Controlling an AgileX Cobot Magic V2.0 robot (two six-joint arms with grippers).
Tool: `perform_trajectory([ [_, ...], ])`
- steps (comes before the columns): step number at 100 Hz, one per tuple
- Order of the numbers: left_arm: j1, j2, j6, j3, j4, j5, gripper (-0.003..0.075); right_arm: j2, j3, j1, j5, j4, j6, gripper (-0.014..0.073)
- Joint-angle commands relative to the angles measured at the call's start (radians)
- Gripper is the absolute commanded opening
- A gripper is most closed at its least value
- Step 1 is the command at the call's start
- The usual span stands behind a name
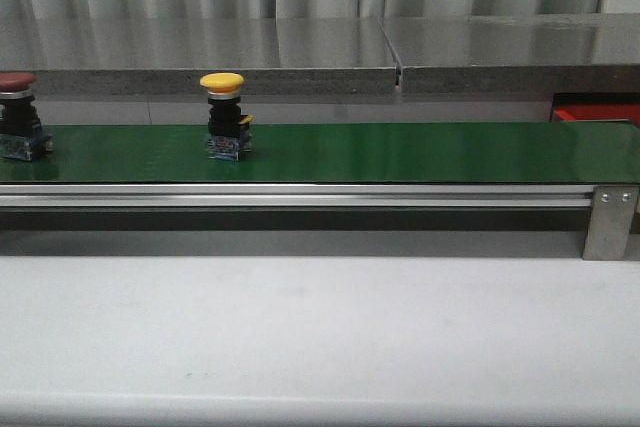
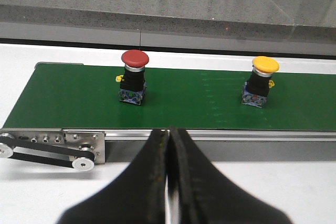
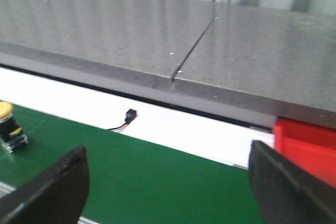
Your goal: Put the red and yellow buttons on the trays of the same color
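A yellow button [image 1: 223, 115] stands upright on the green belt [image 1: 400, 152], left of middle. At the belt's far left edge stands a red button [image 1: 18, 115]. The left wrist view shows both the red button [image 2: 134, 76] and the yellow button [image 2: 261, 81] beyond my left gripper [image 2: 169, 132], which is shut and empty, short of the belt's rail. My right gripper [image 3: 167, 177] hangs wide open over the belt [image 3: 157, 182], with the yellow button [image 3: 9, 126] off to one side. A red tray [image 1: 596, 112] shows in part behind the belt's right end, and as the red tray [image 3: 307, 148] in the right wrist view.
An aluminium rail [image 1: 300, 195] runs along the belt's near side with a bracket [image 1: 610, 222] at its right end. A grey stone ledge [image 1: 300, 57] runs behind the belt. A white table surface [image 1: 300, 337] lies in front. A small black connector with wires [image 3: 127, 116] lies behind the belt.
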Motion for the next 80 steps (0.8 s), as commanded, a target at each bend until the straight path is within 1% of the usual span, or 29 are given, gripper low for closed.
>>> perform_trajectory([
  [1, -0.008, 0.004, -0.005, -0.028, -0.015, -0.076, -0.002, 0.089, -0.086, 0.001, 0.092, 0.019, -0.018, 0.0611],
  [13, -0.008, 0.004, -0.005, -0.028, -0.015, -0.076, -0.002, 0.24, -0.191, 0.009, 0.15, -0.028, -0.018, 0.0611],
  [24, -0.008, 0.004, -0.005, -0.028, -0.015, -0.076, -0.002, 0.376, -0.291, 0.04, 0.159, -0.098, -0.018, 0.0611],
  [37, -0.008, 0.004, -0.005, -0.028, -0.015, -0.076, -0.002, 0.518, -0.396, 0.102, 0.159, -0.177, -0.018, 0.0611],
  [53, -0.008, 0.004, -0.005, -0.028, -0.015, -0.076, -0.002, 0.647, -0.506, 0.192, 0.158, -0.289, -0.018, 0.0611],
  [68, -0.008, 0.004, -0.005, -0.028, -0.015, -0.076, -0.002, 0.742, -0.582, 0.273, 0.158, -0.324, -0.03, 0.0611],
  [80, -0.008, 0.004, -0.005, -0.028, -0.015, -0.076, -0.002, 0.8, -0.629, 0.324, 0.158, -0.336, -0.084, 0.0611],
])
